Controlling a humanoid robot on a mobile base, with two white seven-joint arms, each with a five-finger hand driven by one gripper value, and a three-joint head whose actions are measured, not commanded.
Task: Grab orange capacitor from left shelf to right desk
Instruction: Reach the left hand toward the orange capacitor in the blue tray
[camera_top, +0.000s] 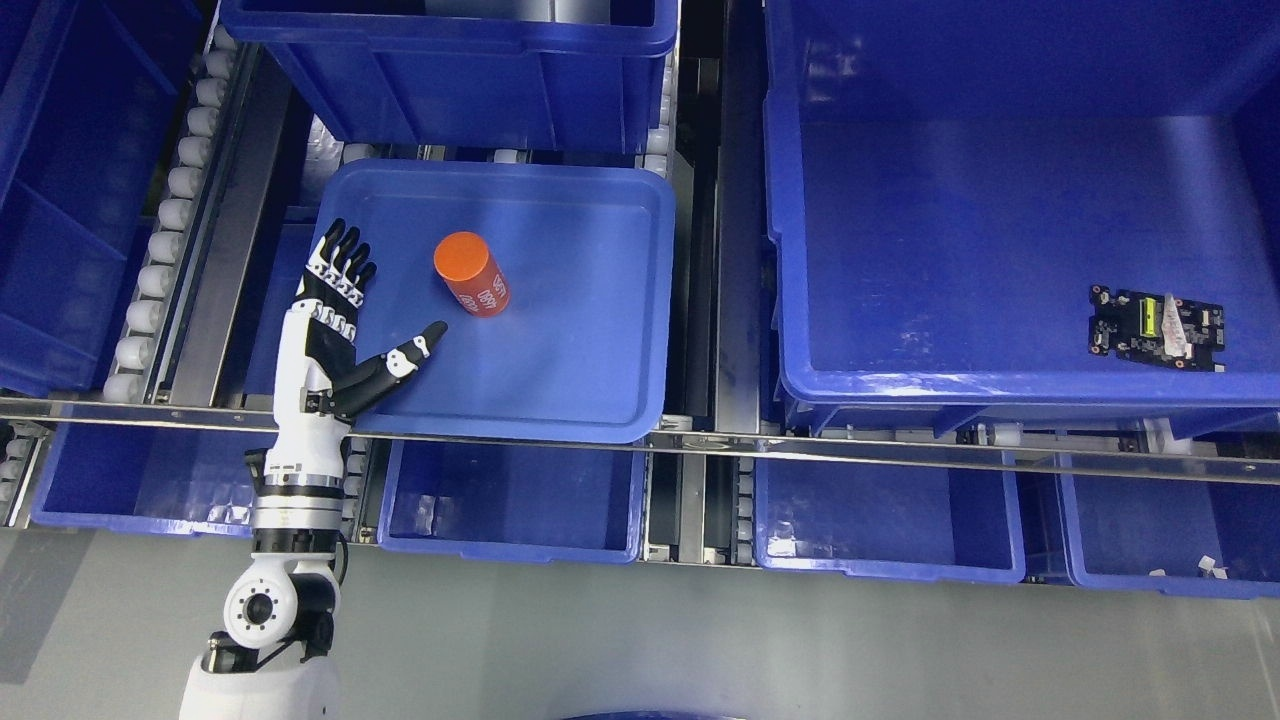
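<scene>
An orange capacitor (471, 273), a short cylinder with white print on its side, stands upright in a shallow blue tray (600, 380) on the shelf. My left hand (372, 298) reaches over the tray's left edge, a short way left of the capacitor and not touching it. Its fingers (342, 255) are stretched out and the thumb (410, 352) points toward the capacitor, so the hand is open and holds nothing. My right arm does not show.
A large blue bin (900, 385) to the right holds a small black circuit board (1156, 328). Another blue bin (450, 90) sits behind the tray. Roller rails (170, 210) run on the left. A metal bar (700, 447) crosses the front, with more blue bins (510, 500) below.
</scene>
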